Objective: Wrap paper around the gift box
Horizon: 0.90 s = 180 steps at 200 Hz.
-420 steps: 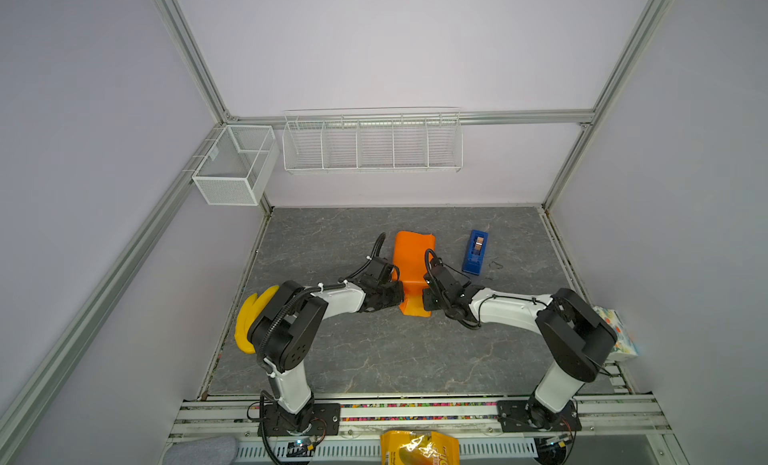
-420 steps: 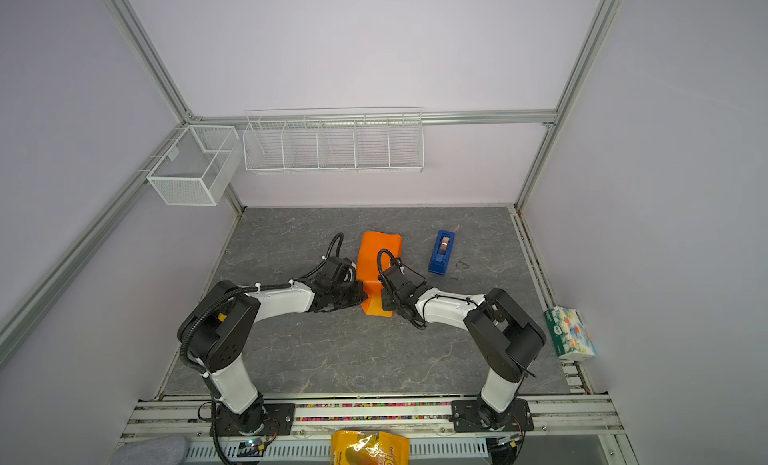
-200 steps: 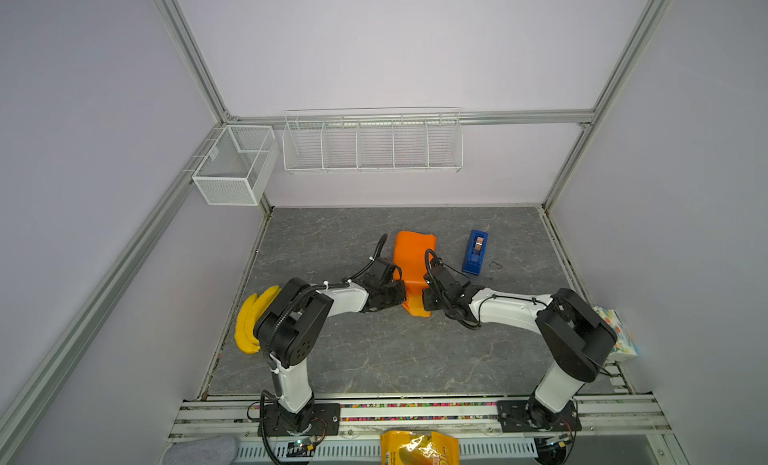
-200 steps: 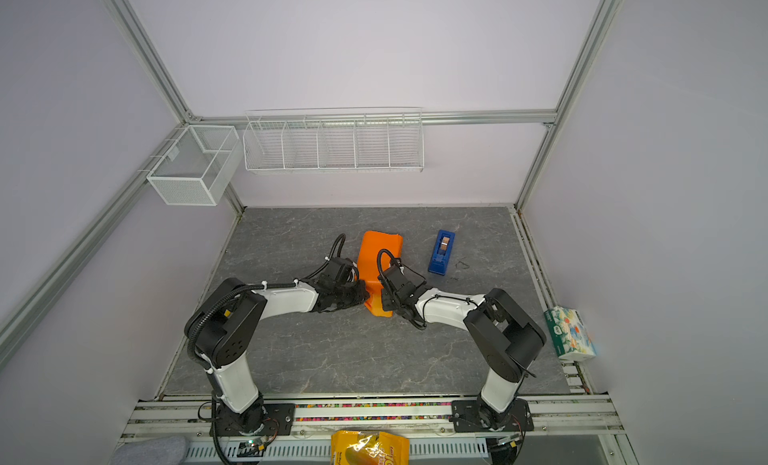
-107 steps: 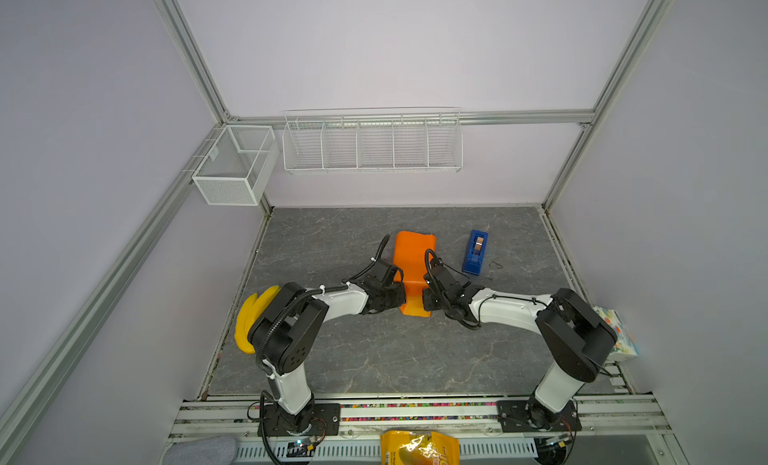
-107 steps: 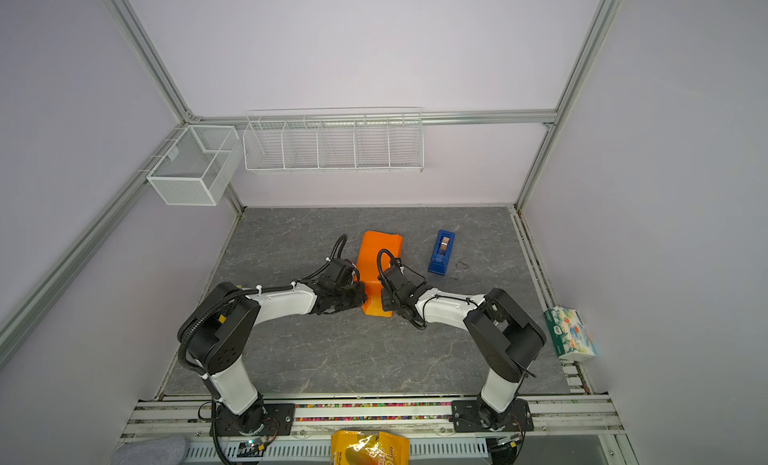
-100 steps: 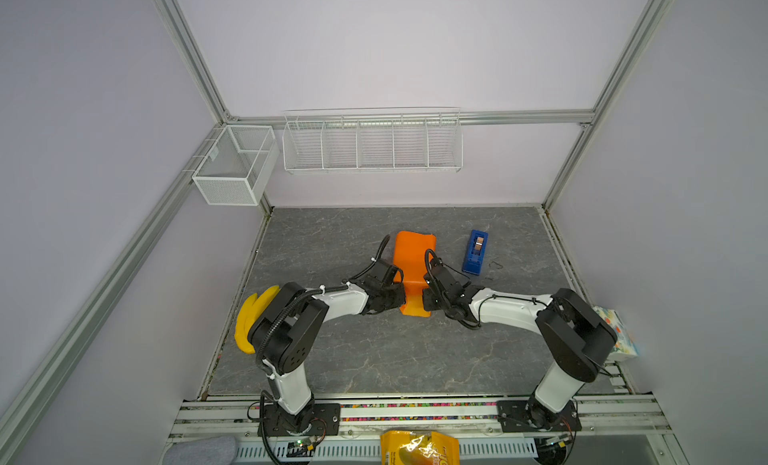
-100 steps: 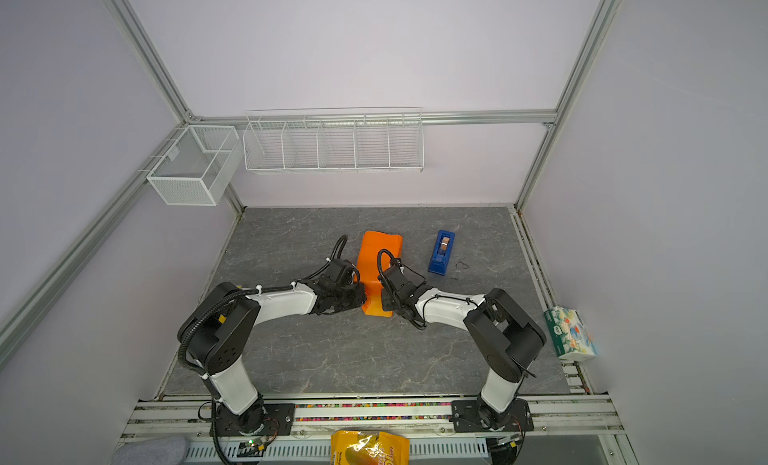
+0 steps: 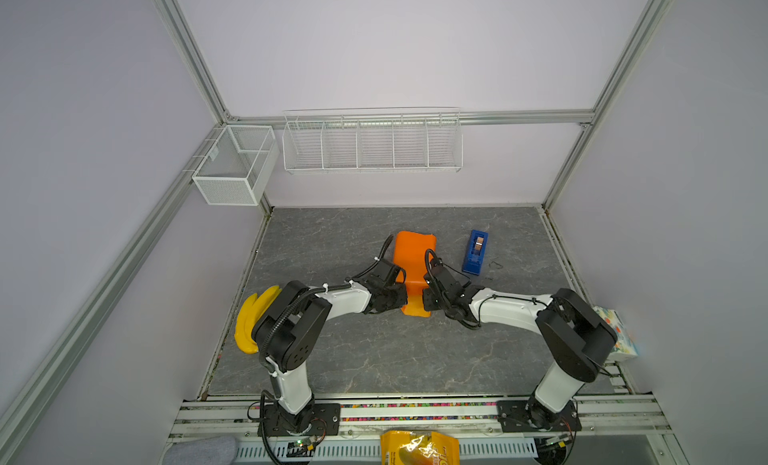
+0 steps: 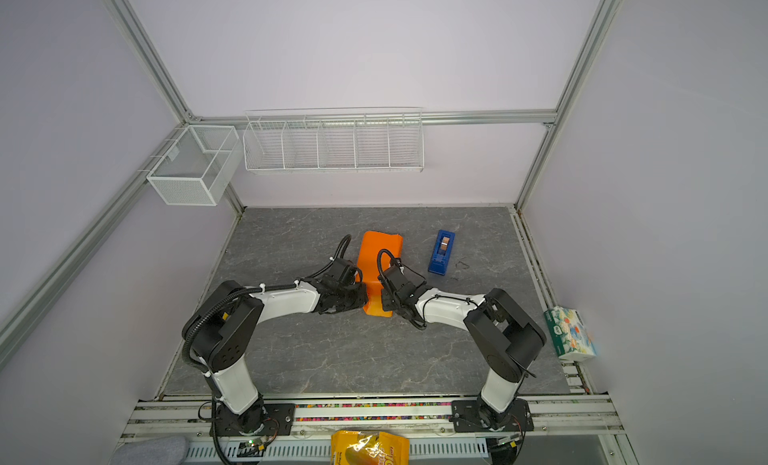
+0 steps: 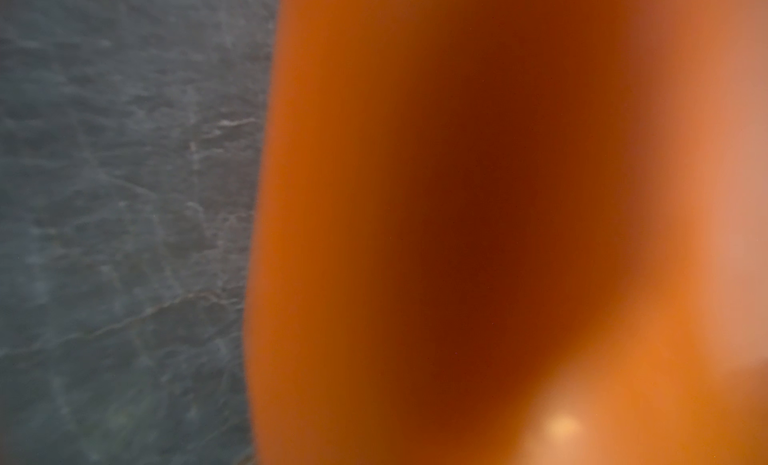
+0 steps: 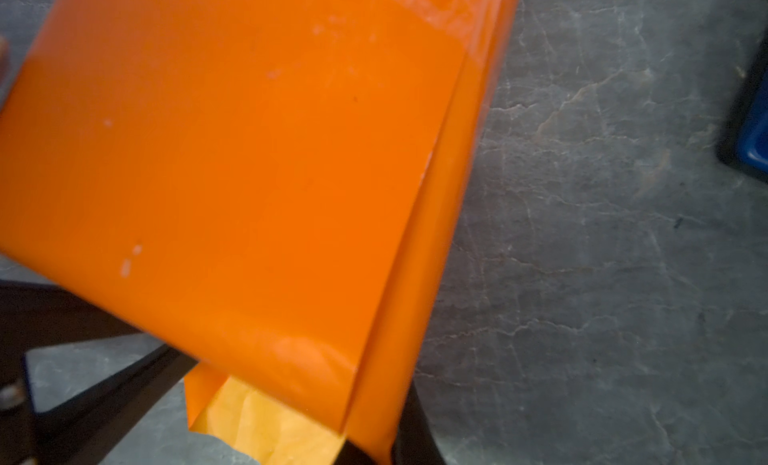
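Observation:
The orange paper (image 9: 413,255) (image 10: 380,251) lies folded into a long narrow parcel in the middle of the grey floor. The gift box is hidden. Both grippers meet at the parcel's near end, which is lifted and pinched narrow. My left gripper (image 9: 402,301) (image 10: 365,301) comes in from the left, shut on the paper; blurred paper (image 11: 457,193) fills most of the left wrist view and hides the jaws. My right gripper (image 9: 424,301) (image 12: 374,454) comes in from the right. It is shut on the overlapping edge of the paper (image 12: 249,172), beside a dark finger (image 12: 415,434).
A blue tape dispenser (image 9: 476,251) (image 12: 752,122) stands just right of the parcel. Bananas (image 9: 249,321) lie at the floor's left edge. A tissue box (image 9: 619,334) sits at the right edge and a yellow snack bag (image 9: 417,448) at the front rail. Wire baskets (image 9: 372,141) hang on the back wall.
The left arm's elbow swung slightly back and forth. Both grippers and the parcel stay where they were.

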Each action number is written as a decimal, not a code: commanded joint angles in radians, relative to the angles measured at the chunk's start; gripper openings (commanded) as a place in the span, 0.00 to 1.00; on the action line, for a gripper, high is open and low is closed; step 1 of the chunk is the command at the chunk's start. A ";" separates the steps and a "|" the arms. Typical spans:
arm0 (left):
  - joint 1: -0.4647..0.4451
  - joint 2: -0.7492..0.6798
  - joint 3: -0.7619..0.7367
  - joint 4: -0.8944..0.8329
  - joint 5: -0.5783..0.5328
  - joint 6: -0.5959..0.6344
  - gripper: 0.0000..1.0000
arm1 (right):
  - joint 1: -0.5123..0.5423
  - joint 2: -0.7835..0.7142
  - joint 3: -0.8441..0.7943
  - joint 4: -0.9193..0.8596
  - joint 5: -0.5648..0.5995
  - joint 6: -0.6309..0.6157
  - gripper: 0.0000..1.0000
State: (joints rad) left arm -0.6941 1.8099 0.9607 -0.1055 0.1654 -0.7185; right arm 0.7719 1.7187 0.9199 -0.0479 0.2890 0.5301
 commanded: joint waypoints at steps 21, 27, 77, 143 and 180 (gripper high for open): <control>-0.003 0.029 0.024 0.043 0.013 0.003 0.02 | -0.005 -0.073 -0.020 -0.024 -0.018 0.001 0.12; -0.002 0.029 0.023 0.045 0.014 0.002 0.02 | -0.004 -0.083 -0.022 -0.027 -0.017 0.002 0.13; 0.001 0.027 0.021 0.070 0.016 -0.003 0.03 | -0.010 -0.187 -0.033 -0.079 0.024 0.020 0.19; 0.001 0.039 0.026 0.066 0.026 -0.003 0.02 | -0.072 -0.151 -0.098 -0.056 -0.046 0.070 0.15; 0.001 0.042 0.027 0.061 0.033 -0.002 0.02 | -0.069 -0.086 -0.084 0.020 -0.144 0.059 0.09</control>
State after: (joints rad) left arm -0.6941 1.8320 0.9630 -0.0521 0.1848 -0.7216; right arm 0.7010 1.6009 0.8394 -0.0917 0.2276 0.5816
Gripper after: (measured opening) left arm 0.047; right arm 0.103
